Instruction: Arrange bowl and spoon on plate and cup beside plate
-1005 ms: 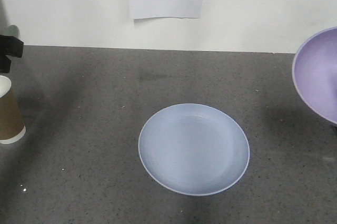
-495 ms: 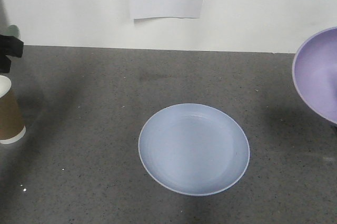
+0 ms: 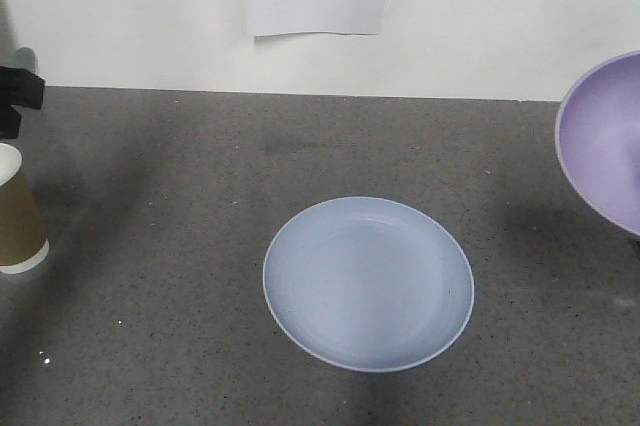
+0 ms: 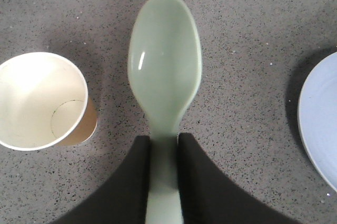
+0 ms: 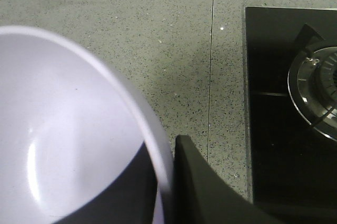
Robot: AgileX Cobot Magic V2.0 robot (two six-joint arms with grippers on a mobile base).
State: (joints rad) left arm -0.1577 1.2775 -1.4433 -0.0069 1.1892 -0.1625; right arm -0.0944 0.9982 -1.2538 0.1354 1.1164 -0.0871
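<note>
Brown paper cup point(image 3: 20, 211) stands upright at the far left of the counter point(image 3: 180, 166). Just right of it, the left wrist view shows the left gripper point(image 4: 164, 145) clamped on the spoon point(image 4: 166, 71) handle. The spoon's long axis runs straight out from the jaws, head pointing away, hollow side up, over the counter between cup and plate point(image 3: 368, 283). The front view catches only that gripper's dark tip. The plate lies flat at centre. At far right the bowl point(image 3: 605, 141) hangs tilted, inside showing. Only the right wrist view shows the right gripper point(image 5: 160, 182) pinching its rim, and a hob point(image 5: 292, 103).
</note>
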